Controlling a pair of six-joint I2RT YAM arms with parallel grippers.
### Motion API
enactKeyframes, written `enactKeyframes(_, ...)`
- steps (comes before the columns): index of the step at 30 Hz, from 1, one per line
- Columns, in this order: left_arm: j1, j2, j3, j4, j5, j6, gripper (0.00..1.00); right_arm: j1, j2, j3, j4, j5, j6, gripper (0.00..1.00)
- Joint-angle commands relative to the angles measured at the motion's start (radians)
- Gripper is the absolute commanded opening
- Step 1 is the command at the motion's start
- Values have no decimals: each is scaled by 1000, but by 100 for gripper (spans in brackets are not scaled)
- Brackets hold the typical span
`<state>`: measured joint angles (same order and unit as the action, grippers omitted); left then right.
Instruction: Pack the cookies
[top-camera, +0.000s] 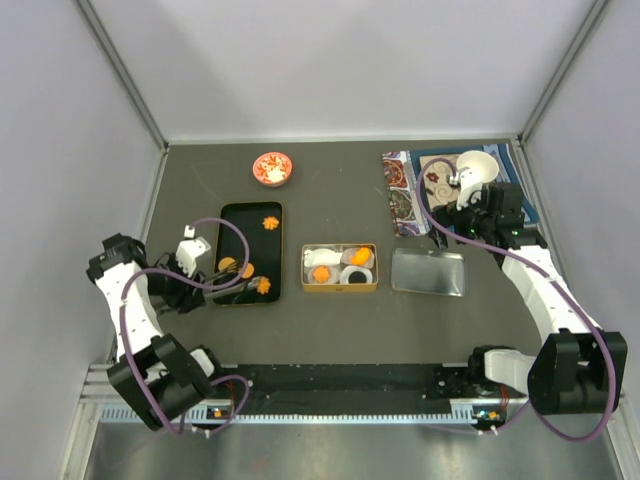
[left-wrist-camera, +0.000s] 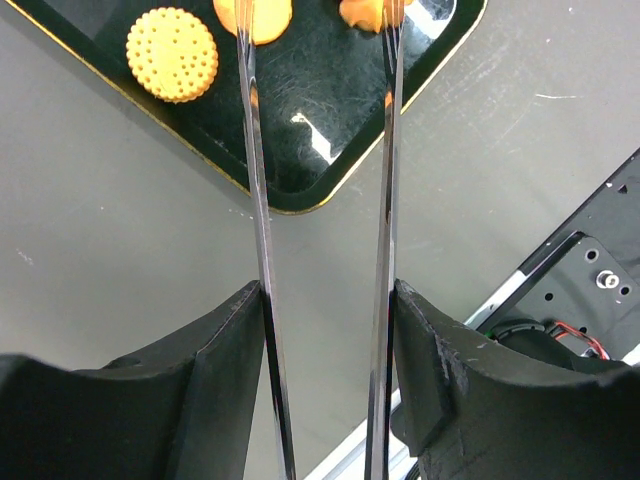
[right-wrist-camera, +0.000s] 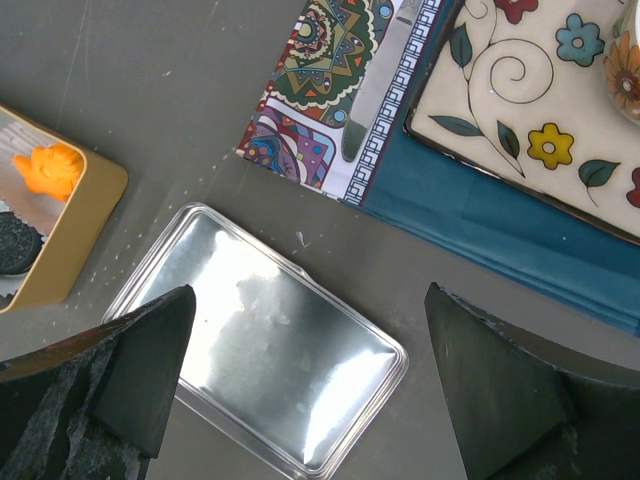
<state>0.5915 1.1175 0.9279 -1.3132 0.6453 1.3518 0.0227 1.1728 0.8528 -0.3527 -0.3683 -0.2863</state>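
Observation:
Several orange cookies lie on the black tray (top-camera: 232, 228): a flower-shaped one (top-camera: 270, 222) at the far end, others (top-camera: 228, 265) near the front. My left gripper (top-camera: 200, 270) holds metal tongs (left-wrist-camera: 255, 200). The blades reach over the tray (left-wrist-camera: 300, 150), their tips at two cookies (left-wrist-camera: 262, 14) on the top edge of the left wrist view. A dotted round cookie (left-wrist-camera: 172, 54) lies to their left. The gold tin (top-camera: 340, 268) holds cookies (top-camera: 358, 257) in paper cups. My right gripper (right-wrist-camera: 310, 290) stands open above the silver lid (right-wrist-camera: 260, 360).
A small red bowl (top-camera: 272, 168) sits at the back. A patterned cloth (right-wrist-camera: 320, 90), a blue napkin (right-wrist-camera: 500, 220) and a floral plate (right-wrist-camera: 520, 90) lie at the back right, with a white bowl (top-camera: 478, 168). The silver lid (top-camera: 428, 272) lies right of the tin.

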Motion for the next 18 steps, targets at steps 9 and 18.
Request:
enactKeyframes(9, -7, 42, 49, 8, 119, -74, 56, -10, 2, 51, 12, -8, -8, 99)
enactKeyframes(18, -9, 80, 72, 55, 103, -103, 56, -10, 2, 51, 11, -8, -8, 99)
